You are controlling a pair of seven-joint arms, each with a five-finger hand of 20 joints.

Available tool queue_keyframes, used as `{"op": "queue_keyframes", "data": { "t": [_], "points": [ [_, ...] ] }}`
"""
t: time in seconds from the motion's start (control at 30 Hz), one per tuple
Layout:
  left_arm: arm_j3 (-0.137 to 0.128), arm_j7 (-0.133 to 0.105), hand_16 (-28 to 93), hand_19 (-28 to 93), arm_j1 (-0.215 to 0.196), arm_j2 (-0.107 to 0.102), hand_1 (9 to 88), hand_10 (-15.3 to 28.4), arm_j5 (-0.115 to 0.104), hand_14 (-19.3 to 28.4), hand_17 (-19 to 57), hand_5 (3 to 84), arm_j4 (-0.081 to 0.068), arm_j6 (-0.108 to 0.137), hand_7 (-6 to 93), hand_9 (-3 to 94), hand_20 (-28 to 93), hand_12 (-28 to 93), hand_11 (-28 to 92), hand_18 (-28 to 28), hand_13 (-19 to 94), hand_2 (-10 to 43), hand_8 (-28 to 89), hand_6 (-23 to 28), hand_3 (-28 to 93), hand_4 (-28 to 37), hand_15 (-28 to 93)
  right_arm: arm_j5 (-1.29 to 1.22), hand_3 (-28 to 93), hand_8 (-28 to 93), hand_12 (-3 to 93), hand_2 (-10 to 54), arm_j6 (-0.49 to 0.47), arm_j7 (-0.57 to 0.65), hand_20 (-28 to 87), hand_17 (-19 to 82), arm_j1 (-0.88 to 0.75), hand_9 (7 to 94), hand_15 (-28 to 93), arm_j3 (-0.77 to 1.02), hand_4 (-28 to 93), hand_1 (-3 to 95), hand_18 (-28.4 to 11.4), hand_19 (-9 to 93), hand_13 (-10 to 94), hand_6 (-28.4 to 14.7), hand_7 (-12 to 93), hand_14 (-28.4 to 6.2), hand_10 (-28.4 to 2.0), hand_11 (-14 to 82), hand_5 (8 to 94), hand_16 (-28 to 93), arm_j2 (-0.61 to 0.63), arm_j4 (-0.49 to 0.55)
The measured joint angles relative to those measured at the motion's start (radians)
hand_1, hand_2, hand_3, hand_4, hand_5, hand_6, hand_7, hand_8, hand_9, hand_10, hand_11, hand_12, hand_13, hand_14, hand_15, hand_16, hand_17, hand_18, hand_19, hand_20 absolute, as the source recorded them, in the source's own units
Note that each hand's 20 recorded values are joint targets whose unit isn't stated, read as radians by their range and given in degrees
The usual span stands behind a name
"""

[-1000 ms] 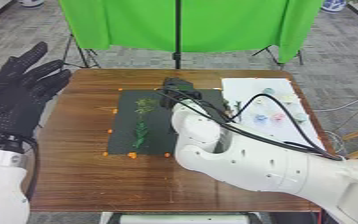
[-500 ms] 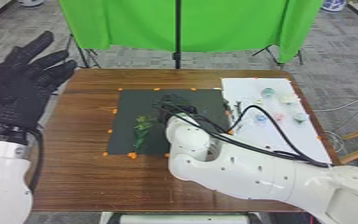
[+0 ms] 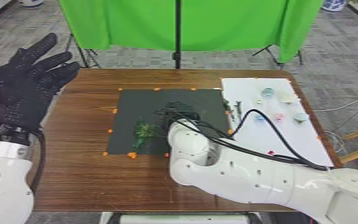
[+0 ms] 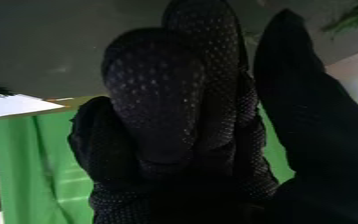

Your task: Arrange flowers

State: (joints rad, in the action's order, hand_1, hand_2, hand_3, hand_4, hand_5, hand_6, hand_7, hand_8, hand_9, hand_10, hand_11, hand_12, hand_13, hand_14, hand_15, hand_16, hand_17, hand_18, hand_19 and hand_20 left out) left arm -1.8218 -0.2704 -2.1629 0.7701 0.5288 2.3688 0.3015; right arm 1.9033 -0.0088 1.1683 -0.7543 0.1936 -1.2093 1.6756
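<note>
Greenery [image 3: 145, 131] placement seems underway; right hand [image 4: 153, 90] shows curled fingers and left hand [image 3: 23, 92] shows straightish, empty fingers. Next, likely fetch a flower [image 3: 278, 117] towards three o'clock.

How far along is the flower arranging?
Looks partly done: greenery lies on the dark mat. In hand: apparently a yellow-green sprig; the right robot hand, fingers curled, is over that mat. Likely left: the small pale flowers on the white sheet.

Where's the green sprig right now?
Head view: the green sprig is on the left part of the dark mat, just left of the right hand.
</note>
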Motion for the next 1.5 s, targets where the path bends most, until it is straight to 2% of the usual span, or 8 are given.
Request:
{"op": "queue_keyframes", "data": {
  "t": [0.17,0.37,0.67,1.17,1.37,1.5],
  "points": [
    [-0.012,0.000,-8,63,-0.018,0.001,20.4,19.6,0.000,26.4,-7.8,32.6,0.004,0.001,14.4,30.0,1,11,25,26.2,23,8.1,-10,8.3,77,-28.3,45,-0.005,68,4,17.5,-9.5,-0.024,0.000,32,60,-0.001,93.6,52,-0.008,-28,42.9,-16.6,93,92,-2.2,16,-5.4,-9.9,30.1,85.7,20,0.013,0.029],
    [-0.014,-0.001,-8,63,-0.025,0.002,20.4,19.5,0.000,26.5,-7.8,32.7,0.005,0.001,14.4,30.0,1,11,25,26.0,23,8.1,-10,8.3,77,-28.3,45,-0.036,70,1,17.7,-9.5,-0.075,0.000,32,59,-0.008,93.7,52,0.000,-27,40.9,-17.0,93,92,-2.2,15,-5.8,-10.3,29.7,86.0,19,0.025,0.052],
    [-0.032,-0.001,-8,63,-0.041,0.009,20.4,19.5,0.000,26.5,-7.8,32.8,0.010,0.003,14.5,30.0,1,10,25,25.9,23,8.3,-10,8.3,77,-28.3,45,-0.089,71,-10,17.7,-9.2,-0.117,-0.004,31,59,-0.035,93.6,52,0.033,-25,38.5,-17.4,93,92,-2.6,15,-6.1,-11.1,28.5,86.1,19,0.050,0.100],
    [-0.034,-0.001,-8,62,-0.048,0.012,20.4,19.6,0.000,26.4,-7.8,32.9,0.011,0.006,14.4,30.0,1,10,25,25.7,23,8.5,-10,8.4,77,-28.3,45,-0.139,71,-11,17.3,-6.5,-0.093,-0.023,31,60,-0.048,93.7,51,0.035,-23,37.0,-17.4,93,93,-3.2,15,-6.0,-11.6,29.2,87.0,19,0.062,0.159],
    [-0.038,0.005,-8,62,-0.052,0.015,20.4,19.6,0.001,26.4,-7.8,32.9,0.013,0.008,14.5,30.0,1,10,25,25.7,23,8.5,-10,8.4,77,-28.3,45,-0.074,70,-10,16.4,-4.4,-0.074,-0.017,32,61,-0.038,93.7,52,0.005,-23,33.7,-18.2,93,94,-2.8,16,-6.2,-11.5,31.8,88.6,19,0.064,0.172],
    [-0.043,0.006,-8,62,-0.062,0.019,20.4,19.7,0.002,26.4,-7.8,33.0,0.017,0.010,14.5,30.0,1,11,25,25.7,23,8.5,-10,8.5,77,-28.3,45,-0.004,72,-11,17.2,-2.5,-0.057,-0.038,38,59,-0.047,93.7,52,0.018,-23,32.2,-19.5,93,93,-2.8,17,-6.4,-11.4,32.4,83.8,20,0.079,0.200]
  ]
}}
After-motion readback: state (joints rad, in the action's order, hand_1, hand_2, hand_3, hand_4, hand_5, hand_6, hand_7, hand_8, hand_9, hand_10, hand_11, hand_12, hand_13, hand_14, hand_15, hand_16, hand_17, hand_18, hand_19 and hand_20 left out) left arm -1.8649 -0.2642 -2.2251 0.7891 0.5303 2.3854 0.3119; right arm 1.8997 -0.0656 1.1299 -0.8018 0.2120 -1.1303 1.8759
